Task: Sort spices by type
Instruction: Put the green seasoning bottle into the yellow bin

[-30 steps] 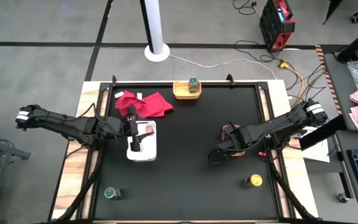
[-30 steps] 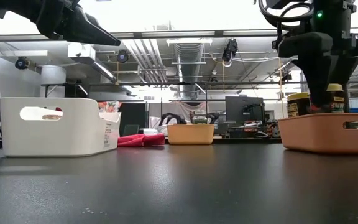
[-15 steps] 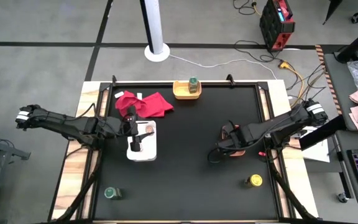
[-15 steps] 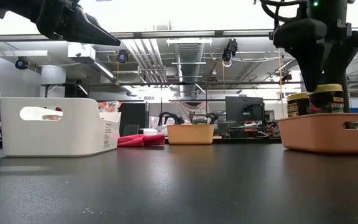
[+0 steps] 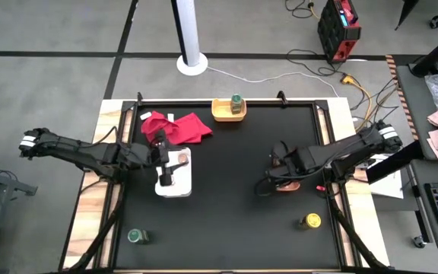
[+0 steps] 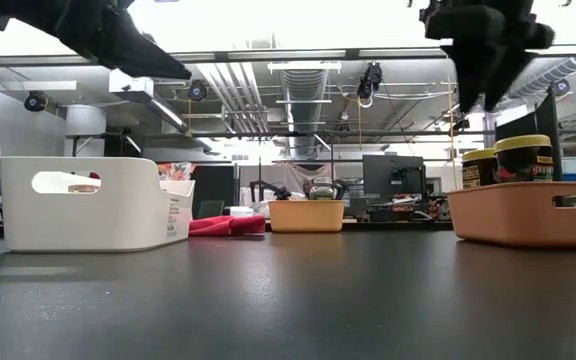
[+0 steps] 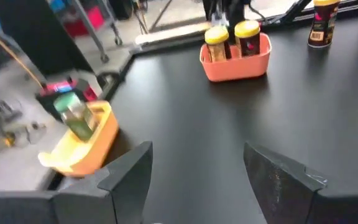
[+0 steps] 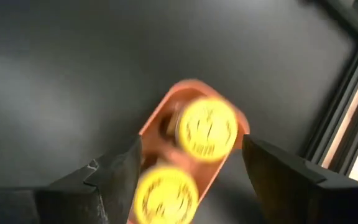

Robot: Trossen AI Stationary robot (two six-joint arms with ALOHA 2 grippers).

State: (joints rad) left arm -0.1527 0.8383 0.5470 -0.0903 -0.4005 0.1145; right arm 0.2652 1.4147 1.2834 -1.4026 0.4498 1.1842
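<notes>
My right gripper is open and hovers above the orange tray. Two yellow-lidded jars stand upright in that tray, right below its fingers. A third yellow jar stands on the table near the right near corner. One green-lidded jar sits in the yellow tray at the far edge. Another green-lidded jar stands at the left near corner. My left gripper is open and waits over the white tray.
A red cloth lies on the table's far left part, behind the white tray. The middle of the black table between the white and orange trays is bare. Metal rails run along the table's left and right edges.
My right gripper has let go of the nearer yellow jar in the orange tray and risen to just above the lids. The jar stays upright in the tray beside the other one.
</notes>
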